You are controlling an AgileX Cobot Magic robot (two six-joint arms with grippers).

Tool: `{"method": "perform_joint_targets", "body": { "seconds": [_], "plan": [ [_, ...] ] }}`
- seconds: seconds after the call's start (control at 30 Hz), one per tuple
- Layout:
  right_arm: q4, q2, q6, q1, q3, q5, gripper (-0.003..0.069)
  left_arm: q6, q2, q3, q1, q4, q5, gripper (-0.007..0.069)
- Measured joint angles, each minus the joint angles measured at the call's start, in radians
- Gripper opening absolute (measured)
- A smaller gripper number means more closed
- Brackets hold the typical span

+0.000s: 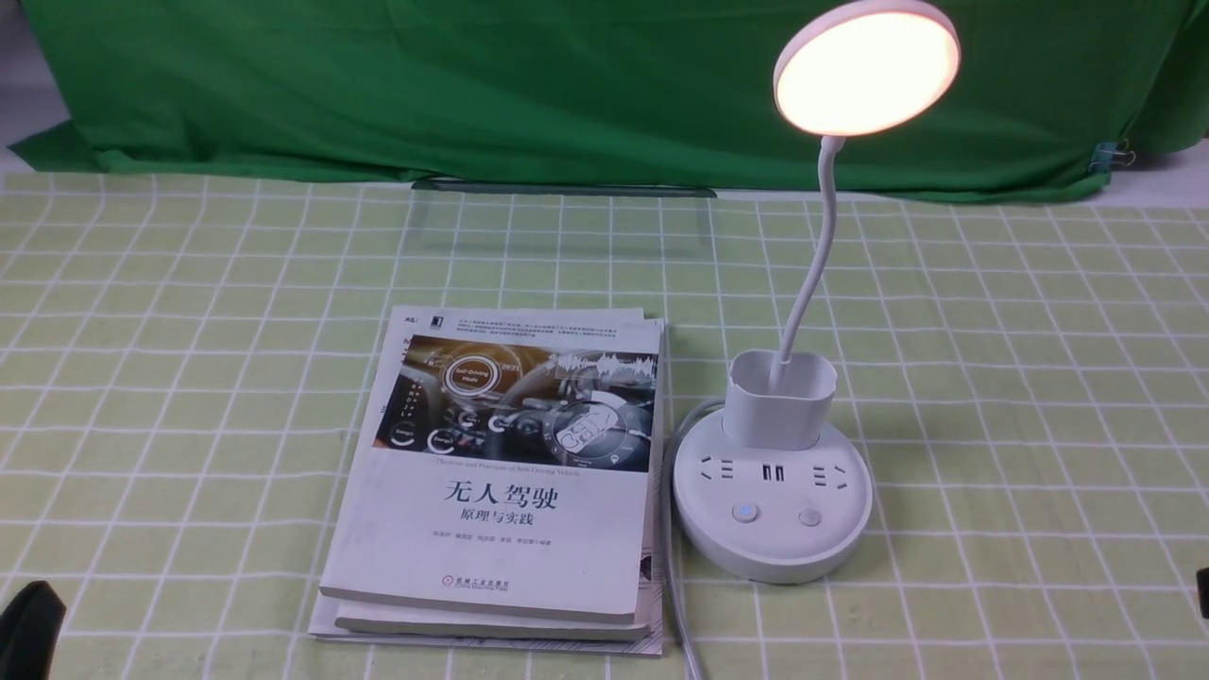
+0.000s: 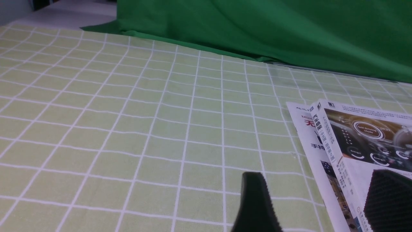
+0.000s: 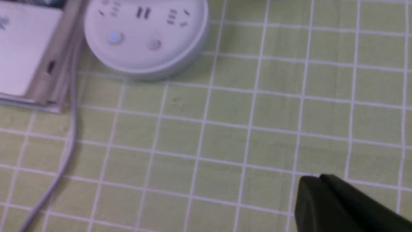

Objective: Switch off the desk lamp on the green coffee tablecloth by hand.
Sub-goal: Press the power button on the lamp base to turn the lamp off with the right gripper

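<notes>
The lamp (image 1: 798, 510) is on, so the job is not done: 1 press is left. It sits on the cloth (image 1: 992, 529), beside the books (image 1: 501, 529). Nothing seems in the way. The right gripper (image 3: 317, 180) is together, the left gripper (image 2: 312, 196) apart.

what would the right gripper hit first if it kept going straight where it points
Probably the bare checked tablecloth, beside the lamp base; depth is hard to judge.

The lamp's disc (image 1: 867, 71) glows glaring warm white; the right wrist view is softly blurred.
</notes>
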Motion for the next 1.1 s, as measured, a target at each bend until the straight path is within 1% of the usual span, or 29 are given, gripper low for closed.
{"method": "perform_joint_targets", "body": {
  "seconds": [0.17,0.27,0.37,0.5,0.6,0.93,1.1],
  "plan": [
    [-0.007,0.229,-0.044,0.0,-0.088,0.018,0.0053,0.0,0.0,0.0,0.0,0.0,0.0,0.041],
    [-0.008,0.324,-0.049,0.008,-0.122,0.012,0.0053,0.0,0.0,0.0,0.0,0.0,0.0,0.041],
    [-0.01,0.377,-0.049,0.028,-0.143,-0.003,0.0053,0.0,0.0,0.0,0.0,0.0,0.0,0.041],
    [-0.01,0.446,-0.05,0.089,-0.173,-0.028,0.0053,0.0,0.0,0.0,0.0,0.0,0.0,0.041],
    [-0.01,0.478,-0.052,0.115,-0.19,-0.047,0.0053,0.0,0.0,0.0,0.0,0.0,0.0,0.041],
    [-0.01,0.592,-0.048,0.129,-0.26,-0.055,0.005,0.0,0.0,0.0,0.0,0.0,0.0,0.041],
    [-0.012,0.679,-0.049,0.175,-0.324,-0.058,0.0043,0.0,0.0,0.0,0.0,0.0,0.0,0.041]
  ]
}}
